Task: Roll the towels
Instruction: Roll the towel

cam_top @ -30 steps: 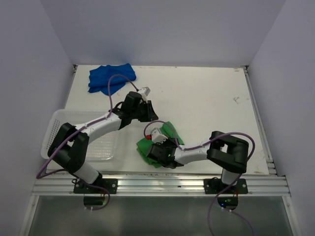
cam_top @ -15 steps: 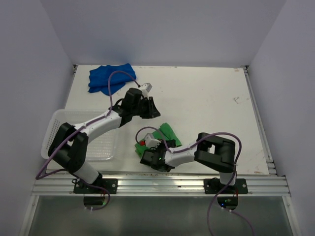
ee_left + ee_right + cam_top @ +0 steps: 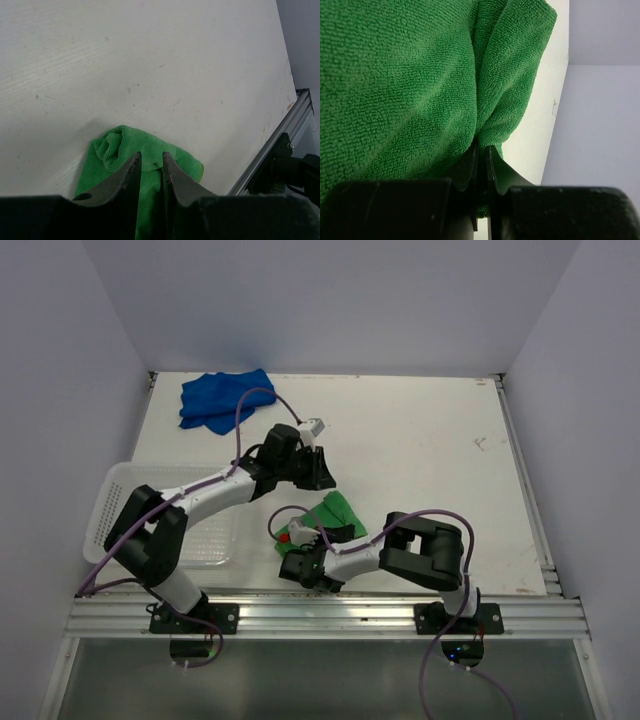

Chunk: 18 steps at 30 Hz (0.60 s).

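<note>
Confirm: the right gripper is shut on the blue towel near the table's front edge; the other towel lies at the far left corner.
Not blue: the right gripper is shut on the green towel, as the right wrist view shows. The blue towel is the one in the far left corner.

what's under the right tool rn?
The green towel: the right tool is shut on a fold of it. Whatever lies below the cloth is covered by the towel and the arm.

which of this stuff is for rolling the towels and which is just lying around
For the job:
green towel, pinched in the right gripper
blue towel, crumpled at the far left

Lying about:
white basket, near left edge
</note>
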Tool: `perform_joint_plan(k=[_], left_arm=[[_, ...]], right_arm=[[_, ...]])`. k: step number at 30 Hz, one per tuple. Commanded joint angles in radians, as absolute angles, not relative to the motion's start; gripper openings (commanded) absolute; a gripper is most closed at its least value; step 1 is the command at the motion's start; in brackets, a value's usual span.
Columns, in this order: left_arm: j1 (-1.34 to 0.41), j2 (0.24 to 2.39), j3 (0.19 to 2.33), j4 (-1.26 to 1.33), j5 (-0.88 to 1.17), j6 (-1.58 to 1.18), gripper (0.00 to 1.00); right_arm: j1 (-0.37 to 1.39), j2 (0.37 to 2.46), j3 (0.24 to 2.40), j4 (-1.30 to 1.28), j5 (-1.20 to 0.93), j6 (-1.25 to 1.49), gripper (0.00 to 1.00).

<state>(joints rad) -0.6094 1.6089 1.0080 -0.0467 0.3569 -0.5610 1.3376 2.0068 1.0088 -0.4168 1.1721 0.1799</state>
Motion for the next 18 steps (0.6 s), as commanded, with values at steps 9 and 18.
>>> perform_joint_plan(k=[9,18], left_arm=[[-0.67,1.732,1.058,0.066,0.439,-0.525,0.26],[-0.675,1.809,1.051,0.049,0.399,-0.509,0.25]], right_arm=[[1.356,2.062,1.026,-0.39,1.0,0.216,0.0],[1.355,2.066,1.025,-0.393,0.999,0.219,0.0]])
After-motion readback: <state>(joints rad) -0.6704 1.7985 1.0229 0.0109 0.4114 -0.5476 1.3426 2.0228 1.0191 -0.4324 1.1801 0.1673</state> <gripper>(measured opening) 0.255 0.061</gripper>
